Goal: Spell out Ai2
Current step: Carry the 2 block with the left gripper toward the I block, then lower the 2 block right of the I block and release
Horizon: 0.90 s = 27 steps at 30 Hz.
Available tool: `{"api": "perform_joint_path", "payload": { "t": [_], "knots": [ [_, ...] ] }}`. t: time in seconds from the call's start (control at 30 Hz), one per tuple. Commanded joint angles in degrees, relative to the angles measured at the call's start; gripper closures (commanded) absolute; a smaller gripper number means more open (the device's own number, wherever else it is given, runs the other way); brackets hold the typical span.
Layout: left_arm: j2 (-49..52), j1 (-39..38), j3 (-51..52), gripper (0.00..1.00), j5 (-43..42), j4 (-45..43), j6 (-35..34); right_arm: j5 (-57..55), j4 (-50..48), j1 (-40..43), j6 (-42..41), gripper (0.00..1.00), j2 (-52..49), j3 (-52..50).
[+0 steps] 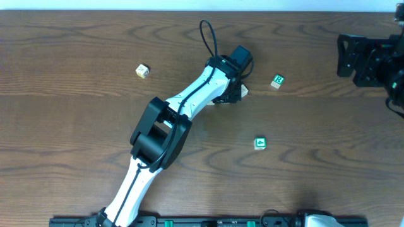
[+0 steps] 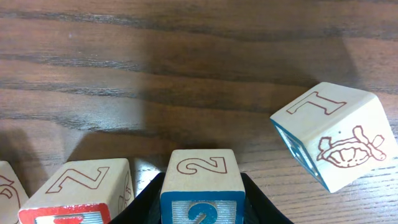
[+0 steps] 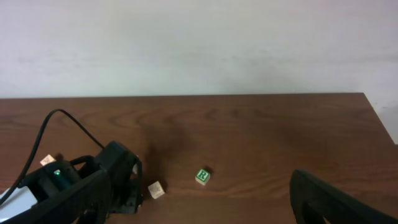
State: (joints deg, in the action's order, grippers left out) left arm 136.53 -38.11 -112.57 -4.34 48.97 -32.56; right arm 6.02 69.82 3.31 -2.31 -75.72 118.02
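The wooden table carries the left arm, which reaches to the far middle. The right gripper sits far right, and its pincer stands wide open. The left gripper is around the 2 block, and I cannot tell whether it is clamped or opening. The Z block is just to its left and the tilted 1 block is to its right.

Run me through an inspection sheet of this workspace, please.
Surface: brown wooden table, grain visible.
Job's things: blue 2 block; turtle block, top marked I or 1, askew to its right.
Clutter: red Z block; green R block; second green block; tan block.
End effectors: left end effector around the blue 2 block, clamped or opening unclear; right end effector at the table's edge, wide open.
Cables: black cable looping over the left arm.
Surroundings: pale wall behind the table.
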Motion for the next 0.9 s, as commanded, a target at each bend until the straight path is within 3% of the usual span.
{"api": "perform_joint_path", "payload": {
  "t": [0.0,0.27,0.87],
  "knots": [
    [1.07,-0.17,0.02,0.69,-0.17,0.07,0.87,0.52,0.13,0.46,-0.44,0.09,0.07,0.13],
    [1.07,-0.17,0.02,0.61,-0.15,0.04,0.87,1.16,0.13,0.46,-0.44,0.09,0.07,0.13],
    [1.07,-0.11,0.02,0.56,1.44,-3.23,3.43,1.99,0.13,0.46,-0.44,0.09,0.07,0.13]
  ]
}}
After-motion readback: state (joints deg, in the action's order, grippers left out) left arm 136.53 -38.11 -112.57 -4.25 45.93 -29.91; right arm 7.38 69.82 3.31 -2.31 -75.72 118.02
